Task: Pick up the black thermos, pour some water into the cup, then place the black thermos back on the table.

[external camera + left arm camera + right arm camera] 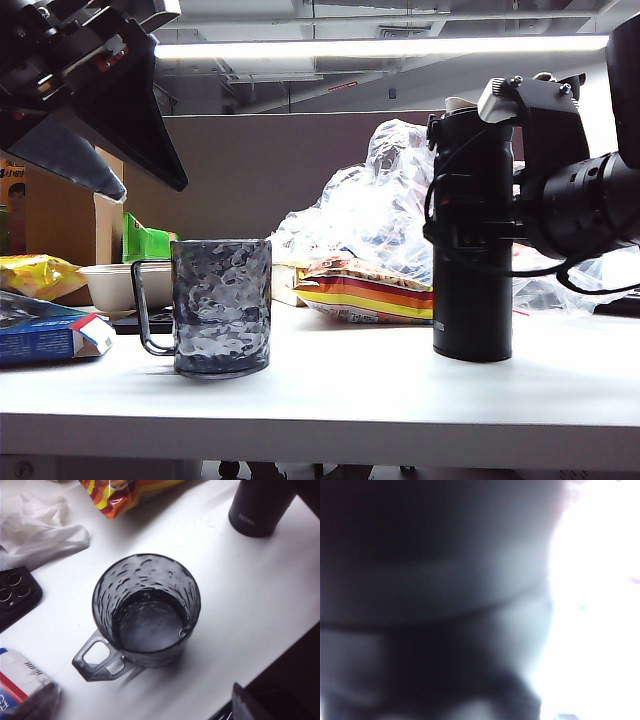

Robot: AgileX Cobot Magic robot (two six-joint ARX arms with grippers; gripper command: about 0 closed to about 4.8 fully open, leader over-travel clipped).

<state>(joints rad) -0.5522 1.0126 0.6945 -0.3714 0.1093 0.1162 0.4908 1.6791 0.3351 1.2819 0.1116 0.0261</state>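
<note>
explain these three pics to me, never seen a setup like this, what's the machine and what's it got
It is a two-armed robot with a two-finger gripper on each arm. One picture comes from a camera facing the white table; the other two sit on the wrists. The black thermos stands upright on the table with the right gripper around its middle; whether it grips is unclear, and that wrist view is a dark blur. The left gripper hangs open above the cup, which holds water. Snack bags, a bowl and a phone lie around.

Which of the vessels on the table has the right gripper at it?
The black thermos, tall and matte, upright at the table's right side, with the right gripper around it. The cup and bowl sit apart on the left.
</note>
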